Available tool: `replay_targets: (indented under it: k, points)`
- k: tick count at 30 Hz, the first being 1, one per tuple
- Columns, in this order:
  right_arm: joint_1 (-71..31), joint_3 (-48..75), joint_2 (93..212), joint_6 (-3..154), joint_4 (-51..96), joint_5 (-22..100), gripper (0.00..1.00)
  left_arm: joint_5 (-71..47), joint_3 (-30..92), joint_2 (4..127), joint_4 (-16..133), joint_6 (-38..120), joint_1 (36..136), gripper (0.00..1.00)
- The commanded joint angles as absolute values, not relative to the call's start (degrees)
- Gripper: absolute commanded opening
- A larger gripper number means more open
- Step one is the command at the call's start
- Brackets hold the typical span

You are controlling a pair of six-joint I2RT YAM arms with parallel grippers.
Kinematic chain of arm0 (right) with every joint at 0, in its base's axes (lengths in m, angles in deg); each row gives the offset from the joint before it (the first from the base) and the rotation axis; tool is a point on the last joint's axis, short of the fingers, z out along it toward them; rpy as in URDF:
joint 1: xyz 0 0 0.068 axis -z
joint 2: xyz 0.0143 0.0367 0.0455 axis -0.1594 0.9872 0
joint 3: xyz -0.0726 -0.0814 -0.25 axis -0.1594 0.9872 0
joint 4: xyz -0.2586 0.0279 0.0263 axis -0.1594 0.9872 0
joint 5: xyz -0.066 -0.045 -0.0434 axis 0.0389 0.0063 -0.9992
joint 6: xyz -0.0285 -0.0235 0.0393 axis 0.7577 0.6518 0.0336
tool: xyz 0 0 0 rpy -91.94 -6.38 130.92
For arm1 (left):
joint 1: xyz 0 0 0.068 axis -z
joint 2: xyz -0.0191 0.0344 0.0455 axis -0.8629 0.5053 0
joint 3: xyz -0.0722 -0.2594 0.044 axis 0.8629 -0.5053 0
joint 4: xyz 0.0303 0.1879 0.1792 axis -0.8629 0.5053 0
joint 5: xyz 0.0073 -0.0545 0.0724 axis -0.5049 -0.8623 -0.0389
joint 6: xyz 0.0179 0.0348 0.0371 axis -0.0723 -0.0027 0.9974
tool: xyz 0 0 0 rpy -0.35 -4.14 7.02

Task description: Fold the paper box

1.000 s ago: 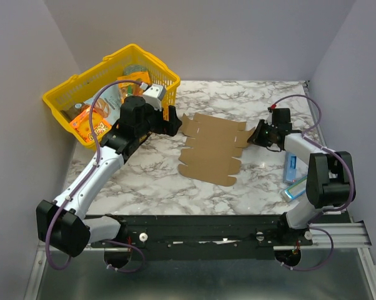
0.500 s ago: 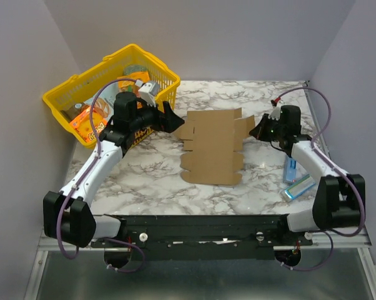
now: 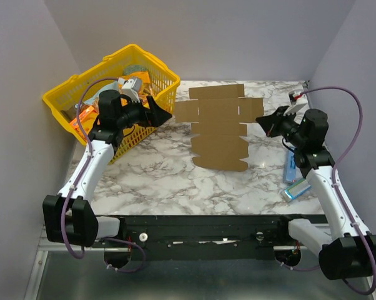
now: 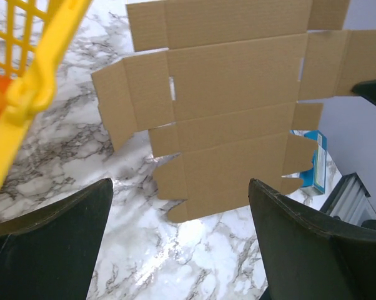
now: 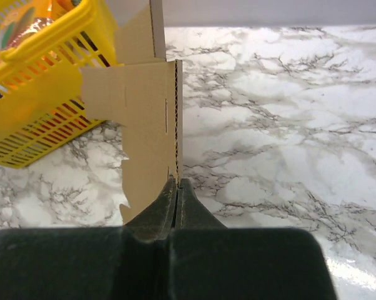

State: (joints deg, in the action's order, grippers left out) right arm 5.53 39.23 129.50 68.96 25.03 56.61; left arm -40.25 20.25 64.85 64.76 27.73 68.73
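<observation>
Top external view, starting at the left: yellow basket [image 3: 82, 94] at the far left of the marble table [image 3: 150, 169], printed snack packs [image 3: 140, 76] inside it. Just right of the basket, left gripper [image 3: 162, 109], pointing toward the middle of the table, tips close to the left flap of the cardboard sheet [image 3: 219, 128]; touching or not, cannot tell from above. Seen from the left wrist, fingers [image 4: 57, 237] spread wide with nothing between them, sheet ahead of them and apart, basket rim at the upper left corner of that view.

Centre: flat brown die-cut sheet, unfolded, flaps and tabs sticking out along both sides, short slots cut near the creases. Raised off the marble and tilted up toward the overhead camera, top panel reaching near the back edge of the table. In the left wrist view, lower right corner of the sheet covering part of the blue packet [image 4: 316, 165] behind it.

Right of centre: right gripper [image 3: 263, 120] at the sheet's right-hand flap. From the right wrist, fingers pressed together on the cardboard edge, sheet seen almost edge-on and rising straight up from the pinch, basket beyond it at the left of that view.

Far right: blue packet lying on the table near the right edge, below the right gripper in the overhead view. Just nearer the arm bases, a second packet [image 3: 298, 189], teal-edged, lying slantwise beside the right arm.
</observation>
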Motion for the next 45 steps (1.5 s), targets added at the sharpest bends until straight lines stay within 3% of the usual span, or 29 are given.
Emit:
replay_targets:
  k: [1, 20, 35, 38, 45]
  points:
    - [5.66, 38.08, 126.75, 67.85, 24.73, 61.03, 0.00, -43.23, 20.76, 62.48, 63.34, 28.31, 66.50, 0.99]
    - [5.75, 32.63, 118.67, 64.07, 27.28, 70.88, 0.00, -50.43, 19.18, 63.01, 57.28, 25.59, 62.37, 0.99]
    - [5.75, 31.31, 116.64, 62.13, 26.75, 76.95, 0.00, -46.47, 18.66, 62.39, 58.97, 27.09, 62.20, 0.98]
    - [5.75, 31.57, 116.81, 62.04, 26.40, 77.48, 0.00, -50.95, 17.43, 62.83, 55.54, 24.72, 62.20, 0.88]
    - [5.66, 32.28, 116.73, 62.74, 26.49, 76.34, 0.00, -54.48, 16.99, 62.31, 52.88, 25.41, 62.20, 0.33]
